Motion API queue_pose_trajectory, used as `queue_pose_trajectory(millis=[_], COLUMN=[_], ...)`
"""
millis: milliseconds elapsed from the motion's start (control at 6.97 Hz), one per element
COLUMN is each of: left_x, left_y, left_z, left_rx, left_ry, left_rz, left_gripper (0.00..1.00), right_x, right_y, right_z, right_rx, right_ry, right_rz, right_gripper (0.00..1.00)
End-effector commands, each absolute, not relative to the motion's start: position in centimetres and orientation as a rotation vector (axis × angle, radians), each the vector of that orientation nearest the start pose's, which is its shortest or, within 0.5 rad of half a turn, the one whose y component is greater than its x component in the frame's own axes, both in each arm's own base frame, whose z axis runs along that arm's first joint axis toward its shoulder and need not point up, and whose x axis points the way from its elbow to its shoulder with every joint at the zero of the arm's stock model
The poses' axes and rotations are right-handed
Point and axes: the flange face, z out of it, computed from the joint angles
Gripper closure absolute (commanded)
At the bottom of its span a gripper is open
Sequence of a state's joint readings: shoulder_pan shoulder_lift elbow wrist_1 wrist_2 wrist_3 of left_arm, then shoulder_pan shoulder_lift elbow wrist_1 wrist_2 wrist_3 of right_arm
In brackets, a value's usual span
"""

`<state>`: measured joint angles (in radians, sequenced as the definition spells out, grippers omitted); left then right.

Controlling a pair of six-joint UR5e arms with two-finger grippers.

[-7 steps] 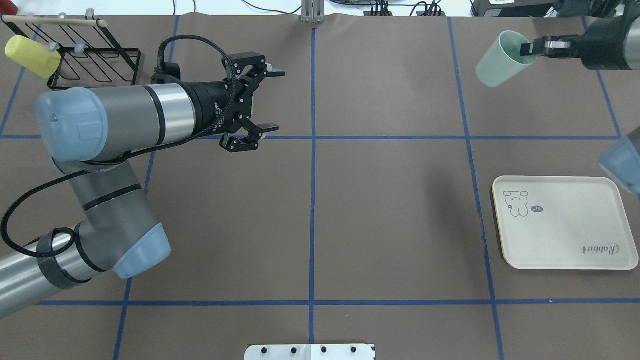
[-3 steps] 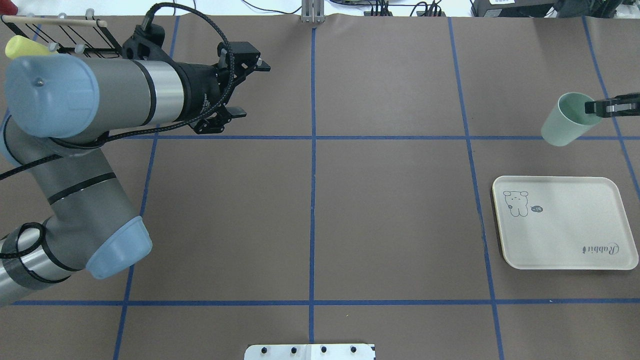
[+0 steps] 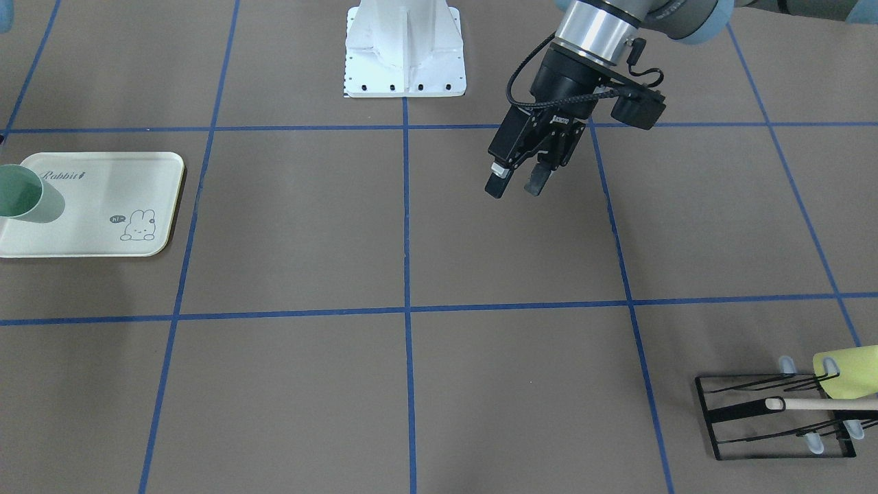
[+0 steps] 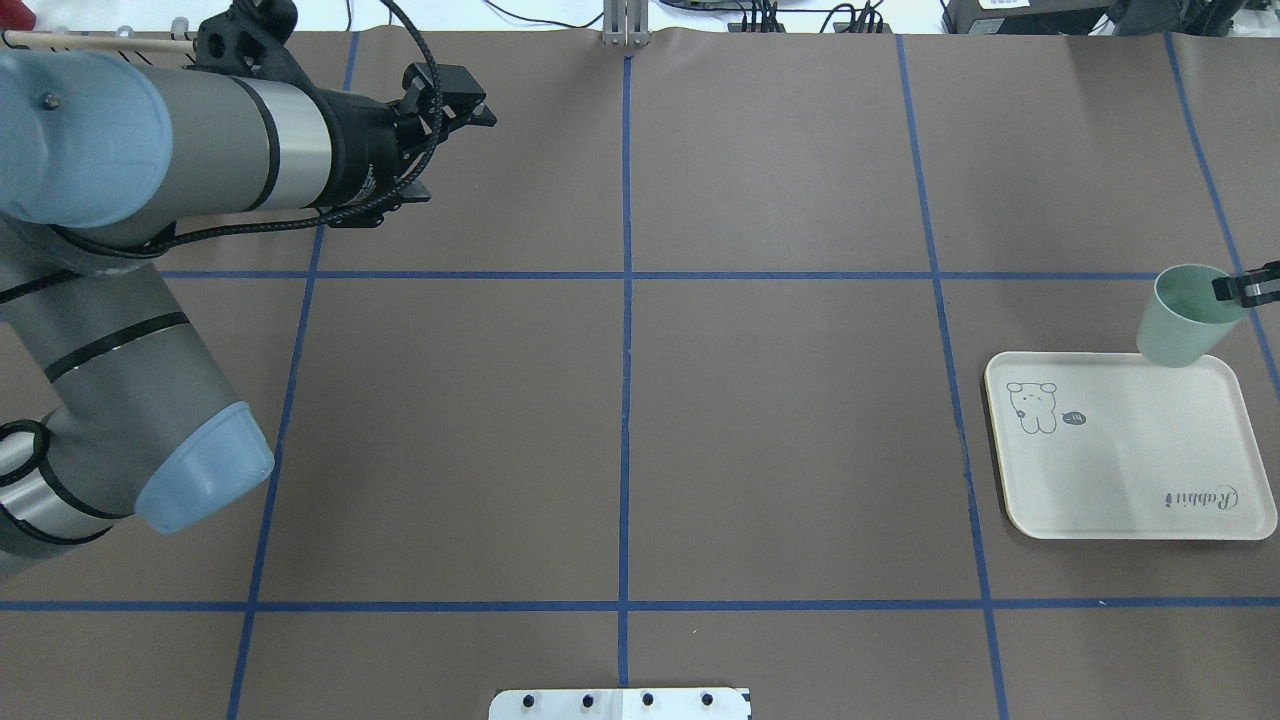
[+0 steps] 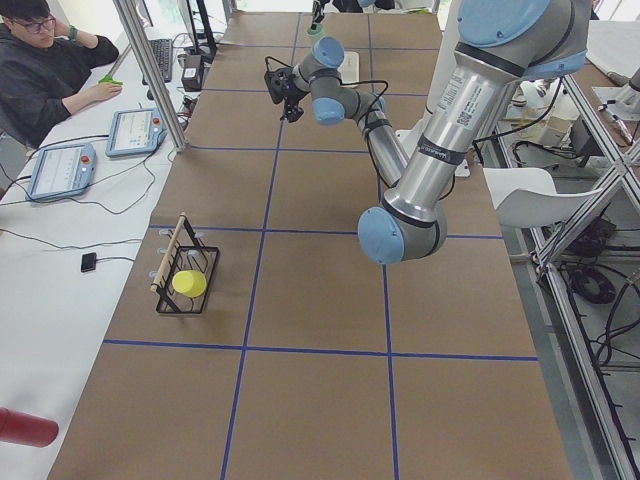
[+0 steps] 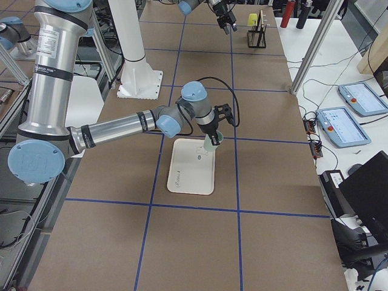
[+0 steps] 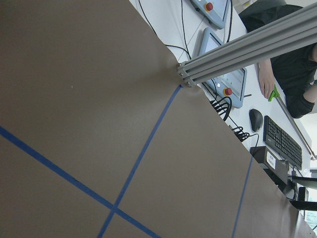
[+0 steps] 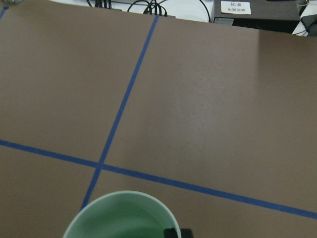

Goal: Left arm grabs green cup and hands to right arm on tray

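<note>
Over the far edge of the tray (image 4: 1120,470), the green cup (image 4: 1180,325) hangs clenched in the jaws of the right arm (image 6: 121,128); the left arm (image 4: 200,140) stands well away, jaws released. Handover looks done; set-down remains.

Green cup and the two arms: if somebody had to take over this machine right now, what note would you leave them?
The left end effector is open and empty, hanging over the table far from the cup.
The right end effector is shut on the rim of the green cup.
The cup is tilted over the far edge of the tray; its base hangs well clear of the tray.
Done: the cup is in the right end effector, so the hand-over is complete.
Left: stand the cup upright on the tray, open, back away.
</note>
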<state>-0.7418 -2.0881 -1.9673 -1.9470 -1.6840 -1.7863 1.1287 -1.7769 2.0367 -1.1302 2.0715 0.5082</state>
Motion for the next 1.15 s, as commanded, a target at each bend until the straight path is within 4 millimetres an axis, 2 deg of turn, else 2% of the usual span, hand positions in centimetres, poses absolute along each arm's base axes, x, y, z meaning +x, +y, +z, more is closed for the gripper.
queue_pose_trajectory(millis=[0, 143, 287, 430, 717, 860, 1004], left_x=[33.3, 33.3, 33.4, 33.4, 33.3, 33.3, 33.3], left_y=[-48.1, -48.1, -48.1, -48.1, -48.2, -48.2, -48.2], left_z=[16.0, 16.0, 16.1, 16.1, 17.1, 17.1, 17.2], left_rx=[0.289, 0.289, 0.288, 0.288, 0.286, 0.287, 0.287], left_ry=[1.231, 1.231, 1.228, 1.228, 1.209, 1.209, 1.207], left_rz=[-0.697, -0.697, -0.698, -0.698, -0.702, -0.701, -0.701], left_gripper=[0.00, 0.00, 0.00, 0.00, 0.01, 0.01, 0.01], right_x=[-11.1, -10.5, -10.8, -11.9, -15.3, -15.0, -14.6], right_y=[-39.8, -38.3, -36.9, -35.1, -33.6, -32.8, -32.1], right_z=[48.9, 49.5, 50.0, 50.6, 52.4, 54.0, 58.6], right_rx=[0.374, 0.421, 0.460, 0.509, 0.513, 0.534, 0.560], right_ry=[-0.745, -0.762, -0.771, -0.767, -0.727, -0.729, -0.756], right_rz=[-0.149, -0.147, -0.134, -0.119, -0.108, -0.113, -0.121], right_gripper=[1.00, 1.00, 1.00, 1.00, 1.00, 1.00, 1.00])
